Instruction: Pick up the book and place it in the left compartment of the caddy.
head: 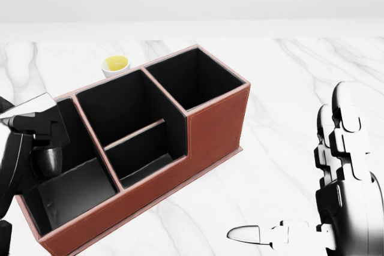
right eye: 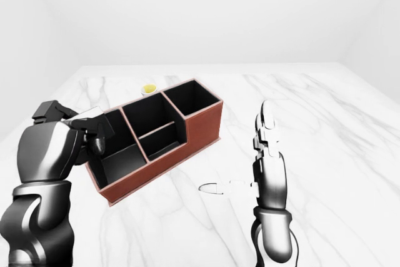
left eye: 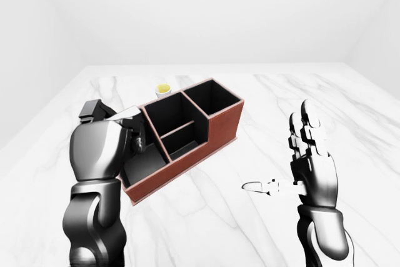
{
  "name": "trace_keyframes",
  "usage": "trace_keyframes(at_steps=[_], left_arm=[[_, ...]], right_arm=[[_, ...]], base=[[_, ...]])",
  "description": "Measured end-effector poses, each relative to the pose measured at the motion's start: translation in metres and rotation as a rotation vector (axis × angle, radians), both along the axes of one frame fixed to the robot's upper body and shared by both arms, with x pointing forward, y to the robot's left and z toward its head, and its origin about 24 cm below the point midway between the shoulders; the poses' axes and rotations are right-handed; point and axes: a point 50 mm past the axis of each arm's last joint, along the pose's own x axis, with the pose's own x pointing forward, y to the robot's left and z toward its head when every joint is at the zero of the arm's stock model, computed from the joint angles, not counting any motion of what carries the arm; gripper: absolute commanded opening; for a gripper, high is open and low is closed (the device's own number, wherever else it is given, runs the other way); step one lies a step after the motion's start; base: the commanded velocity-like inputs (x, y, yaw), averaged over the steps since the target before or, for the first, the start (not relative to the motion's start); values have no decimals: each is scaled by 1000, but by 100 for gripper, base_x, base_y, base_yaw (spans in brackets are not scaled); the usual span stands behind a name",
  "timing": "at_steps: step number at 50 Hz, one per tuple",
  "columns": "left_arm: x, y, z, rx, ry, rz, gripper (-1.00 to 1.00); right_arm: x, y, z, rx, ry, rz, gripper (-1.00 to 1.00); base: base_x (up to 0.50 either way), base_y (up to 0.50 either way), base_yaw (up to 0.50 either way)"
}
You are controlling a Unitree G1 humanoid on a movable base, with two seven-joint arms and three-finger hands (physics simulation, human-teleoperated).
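The caddy (head: 216, 125) is red-brown outside and black inside, and lies slanted across the marble table. Its left compartment (head: 72, 191) is open at the lower left of the head view, with only its grey floor showing. My left hand (head: 35, 145) is shut on the book (head: 31, 108), a dark cover with a white page edge. It holds the book over the left wall of that compartment, at the view's left edge. My right hand (head: 329, 189) is open and empty to the right of the caddy, with fingers up and thumb pointing left.
A small white cup (head: 116, 65) with yellow contents stands just above the caddy's middle compartments. The white marble table (head: 288, 82) stretches to the right and top. White walls lie beyond the table (left eye: 206, 17).
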Motion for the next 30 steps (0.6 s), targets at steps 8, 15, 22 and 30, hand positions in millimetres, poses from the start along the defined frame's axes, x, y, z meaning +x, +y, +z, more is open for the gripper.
trace_keyframes(at_steps=[8,15,22,30], left_arm=[[27,4,-16,16,56,10,-100],[41,3,-28,16,95,1,-100],[49,5,-39,13,128,3,-100],[53,9,-48,11,156,14,-100]], right_arm=[[0,0,-1,0,3,-1,100],[-1,0,0,0,3,-3,100],[-1,0,1,-1,-2,-1,100],[0,1,1,-2,-6,0,100]], base=[[0,0,0],[0,0,0],[0,0,0],[0,0,0]])
